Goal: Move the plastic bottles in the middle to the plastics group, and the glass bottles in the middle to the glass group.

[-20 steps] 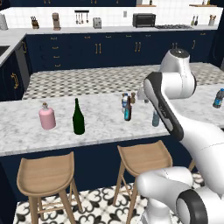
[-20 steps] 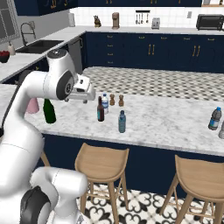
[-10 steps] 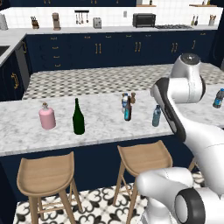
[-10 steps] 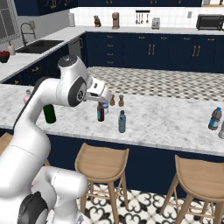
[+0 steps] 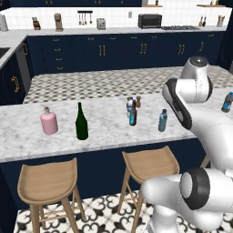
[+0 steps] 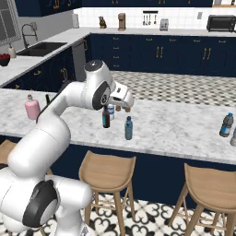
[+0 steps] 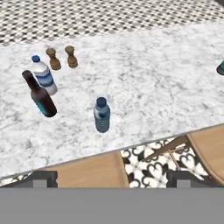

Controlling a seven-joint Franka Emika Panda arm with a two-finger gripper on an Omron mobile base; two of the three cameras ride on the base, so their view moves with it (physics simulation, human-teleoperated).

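claw [image 7: 112, 183] spread wide, empty, hanging above the teal bottle [image 7: 102, 114]

Teal bottle [image 7: 101, 115], clear bottle [image 7: 44, 75], dark bottle [image 7: 40, 96] upright on marble.

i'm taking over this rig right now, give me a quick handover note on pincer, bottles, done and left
Pincer: open and empty, above the counter's front edge, looking down on the middle cluster.
Middle: pale teal bottle stands alone near the front edge; clear bottle with blue cap and dark glass bottle stand close together, with two brown shakers behind them.
Glass group: pink bottle and green wine bottle at the counter's left.
Plastics group: blue bottle at the far right.
Done: nothing sorted yet.
Left: both plastic bottles go right, the dark glass bottle goes left.
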